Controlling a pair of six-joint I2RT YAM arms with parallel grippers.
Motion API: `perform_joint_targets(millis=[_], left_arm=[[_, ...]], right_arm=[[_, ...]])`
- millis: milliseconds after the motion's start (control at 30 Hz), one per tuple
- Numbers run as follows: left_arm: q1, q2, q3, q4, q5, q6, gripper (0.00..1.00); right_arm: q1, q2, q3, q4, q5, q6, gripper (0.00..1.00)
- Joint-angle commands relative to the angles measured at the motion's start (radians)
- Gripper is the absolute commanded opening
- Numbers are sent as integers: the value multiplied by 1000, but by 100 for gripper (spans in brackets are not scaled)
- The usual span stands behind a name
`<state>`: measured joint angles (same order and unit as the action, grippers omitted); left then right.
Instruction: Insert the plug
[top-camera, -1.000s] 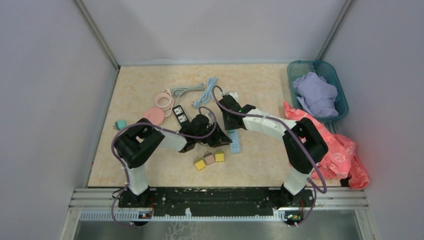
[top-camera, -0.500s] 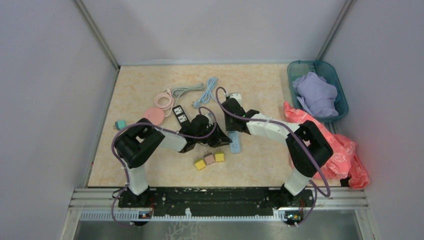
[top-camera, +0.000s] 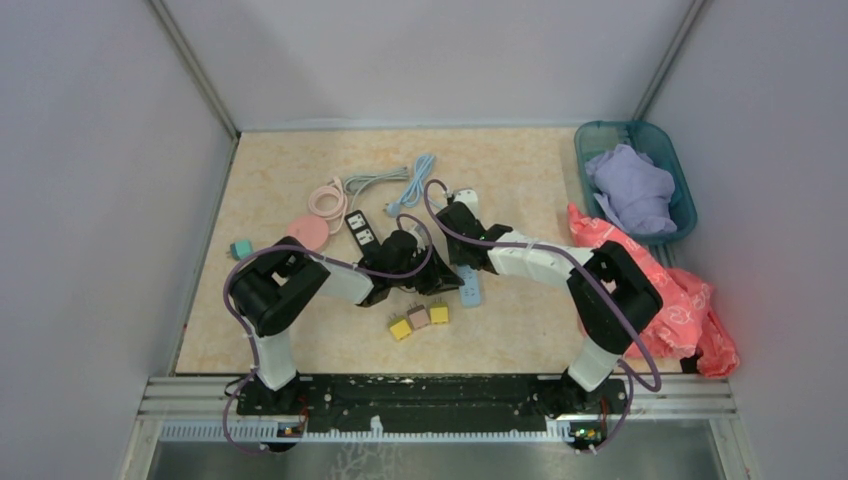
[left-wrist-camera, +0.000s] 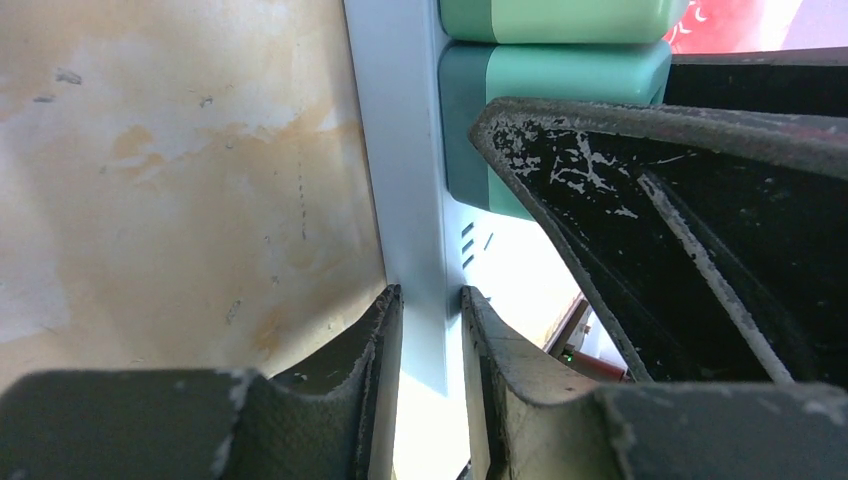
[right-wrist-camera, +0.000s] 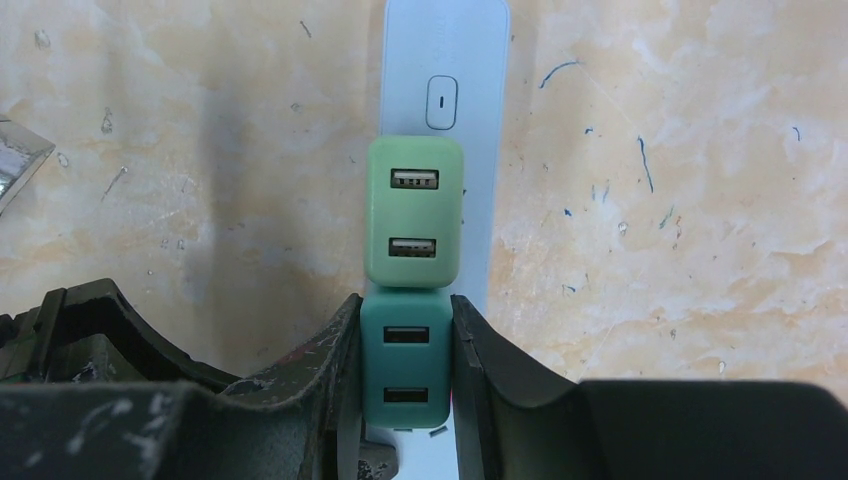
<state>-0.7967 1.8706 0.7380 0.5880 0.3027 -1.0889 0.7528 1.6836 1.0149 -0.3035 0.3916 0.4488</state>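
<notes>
A light-blue power strip (right-wrist-camera: 445, 60) lies on the tabletop, seen in the top view as the strip (top-camera: 472, 288). A pale green plug (right-wrist-camera: 414, 212) sits in it. Right beside that stands a darker teal plug (right-wrist-camera: 405, 375), upright on the strip, with my right gripper (right-wrist-camera: 405, 305) shut on its two sides. How deep its prongs sit is hidden. My left gripper (left-wrist-camera: 430, 295) is shut on the strip's thin edge (left-wrist-camera: 400, 150), just below the teal plug (left-wrist-camera: 560, 100). Both grippers meet at mid-table (top-camera: 455, 265).
Three small loose plugs, yellow and pink (top-camera: 419, 318), lie just in front of the strip. A black power strip (top-camera: 361, 229), coiled cables (top-camera: 395, 185), a pink disc (top-camera: 306, 234) and a small teal plug (top-camera: 241, 249) lie left. A teal basket (top-camera: 583, 140) and red cloth (top-camera: 680, 300) lie right.
My right gripper has stayed at about the same place over the strip, still holding the teal plug. The left arm and the strip have not moved.
</notes>
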Motion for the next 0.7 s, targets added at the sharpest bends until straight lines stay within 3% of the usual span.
perform_joint_targets(millis=[0,267,667], left_arm=[[-20,9,-22,-36,-13,13,34],[-21,-66,-20,-84,-60,61,41],[-19,-317,-63,-285,-277,200,61]], right_arm=[[-22,150,-109,-177,-74,-1,0],[-23,82,-47,-163,-65,-26,0],[-21,-102,12,-98,-64,-80,32]])
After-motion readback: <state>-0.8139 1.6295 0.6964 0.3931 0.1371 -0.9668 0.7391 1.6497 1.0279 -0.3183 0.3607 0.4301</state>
